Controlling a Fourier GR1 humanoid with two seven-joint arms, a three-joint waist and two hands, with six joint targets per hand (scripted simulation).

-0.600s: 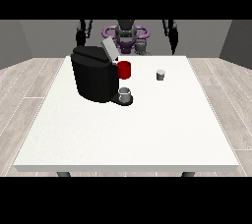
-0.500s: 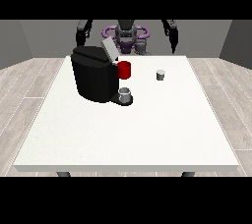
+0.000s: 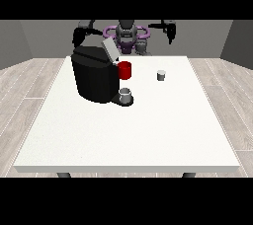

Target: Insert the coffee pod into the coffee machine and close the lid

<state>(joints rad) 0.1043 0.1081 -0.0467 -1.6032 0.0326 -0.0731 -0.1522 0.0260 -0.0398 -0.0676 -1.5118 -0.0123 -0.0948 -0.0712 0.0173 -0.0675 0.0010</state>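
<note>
nothing looks done yet: the coffee pod (image 3: 161, 75) sits on the surface (image 3: 148, 130), well right of the coffee machine (image 3: 96, 73), lid (image 3: 109, 49) up. both robot hands raised; finger state unclear.

A black coffee machine (image 3: 95, 77) is standing on the white worktop (image 3: 128, 135), its grey lid (image 3: 109, 50) tilting up and open. A red part (image 3: 125, 70) is showing at its front, above a grey cup (image 3: 125, 94) sitting on its base. A small grey coffee pod (image 3: 161, 75) is resting apart, nearer the view's right. Both hands, one at the view's left (image 3: 77, 36) and one at the view's right (image 3: 171, 32), are hanging above the far edge, touching nothing.
</note>
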